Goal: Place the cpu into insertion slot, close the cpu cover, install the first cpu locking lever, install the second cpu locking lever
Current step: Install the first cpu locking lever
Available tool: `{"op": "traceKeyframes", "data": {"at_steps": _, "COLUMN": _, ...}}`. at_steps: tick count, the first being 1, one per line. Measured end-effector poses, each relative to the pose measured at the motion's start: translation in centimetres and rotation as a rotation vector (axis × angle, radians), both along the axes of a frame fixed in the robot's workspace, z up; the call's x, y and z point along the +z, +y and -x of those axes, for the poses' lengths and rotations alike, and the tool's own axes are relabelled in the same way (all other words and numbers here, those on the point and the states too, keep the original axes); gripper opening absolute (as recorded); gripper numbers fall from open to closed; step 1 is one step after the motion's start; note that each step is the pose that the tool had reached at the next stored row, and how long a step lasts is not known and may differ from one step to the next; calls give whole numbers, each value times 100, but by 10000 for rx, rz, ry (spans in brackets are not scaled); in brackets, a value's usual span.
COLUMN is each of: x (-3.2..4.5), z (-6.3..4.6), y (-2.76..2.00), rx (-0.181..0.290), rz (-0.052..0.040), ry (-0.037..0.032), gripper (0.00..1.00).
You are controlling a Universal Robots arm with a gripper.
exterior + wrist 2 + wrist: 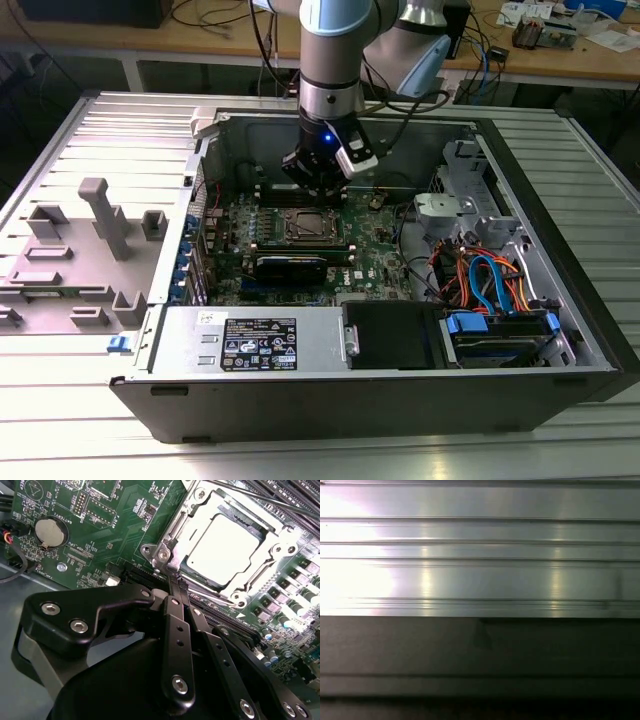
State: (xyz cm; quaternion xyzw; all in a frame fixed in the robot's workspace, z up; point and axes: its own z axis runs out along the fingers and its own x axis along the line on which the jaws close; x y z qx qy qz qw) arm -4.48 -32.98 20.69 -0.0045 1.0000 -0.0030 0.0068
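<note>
1. The arm comes straight down into the open PC case (560, 330), and its tool (318, 183) hangs just above the motherboard (380, 255), right at the 12 o'clock side of the socket in the exterior view.
2. In the second wrist view the tool (176, 580) looks pinched together, fingers (175, 612) meeting in a narrow tip with nothing gripped between them. That tip sits at the corner of the socket frame, next to a screw; can't quite tell if it's touching metal there.
3. The cpu (224, 542) is already sitting in the insertion slot (192, 575), its silvery top glaring bright.
4. The cpu cover (260, 575) lies flat around the chip, the chip showing through its window. From the outside camera the cpu (307, 226) is a small grey square mid-board.
5. A round coin battery (48, 531) sits on the green board well off to the socket's side.
6. A black card (292, 266) lies at about 6 o'clock of the socket, and blue and orange cables (490, 280) bunch up at 3 o'clock.
7. The case rests on a ribbed metal worktop (130, 130).
</note>
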Motion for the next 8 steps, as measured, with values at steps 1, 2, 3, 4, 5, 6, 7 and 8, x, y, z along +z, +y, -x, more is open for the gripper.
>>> {"op": "traceKeyframes", "data": {"at_steps": 1, "x": -2, "z": -1, "y": 1, "rx": 0, "rz": 0, "ry": 1, "gripper": 11}}
{"op": "traceKeyframes", "data": {"at_steps": 2, "x": -4, "z": -2, "y": 1, "rx": 0, "rz": -1, "ry": 1, "gripper": 11}}
{"op": "traceKeyframes", "data": {"at_steps": 3, "x": -6, "z": -3, "y": 2, "rx": 0, "rz": -2, "ry": 2, "gripper": 11}}
{"op": "traceKeyframes", "data": {"at_steps": 4, "x": -8, "z": -4, "y": 2, "rx": -1, "rz": -2, "ry": 2, "gripper": 11}}
{"op": "traceKeyframes", "data": {"at_steps": 5, "x": -8, "z": -6, "y": 2, "rx": 0, "rz": -2, "ry": 3, "gripper": 11}}
{"op": "traceKeyframes", "data": {"at_steps": 6, "x": -8, "z": -6, "y": 2, "rx": 0, "rz": -2, "ry": 3, "gripper": 11}}
{"op": "traceKeyframes", "data": {"at_steps": 7, "x": -8, "z": -7, "y": 2, "rx": -1, "rz": -2, "ry": 3, "gripper": 11}}
{"op": "traceKeyframes", "data": {"at_steps": 8, "x": -8, "z": -8, "y": 2, "rx": 0, "rz": -2, "ry": 2, "gripper": 11}}
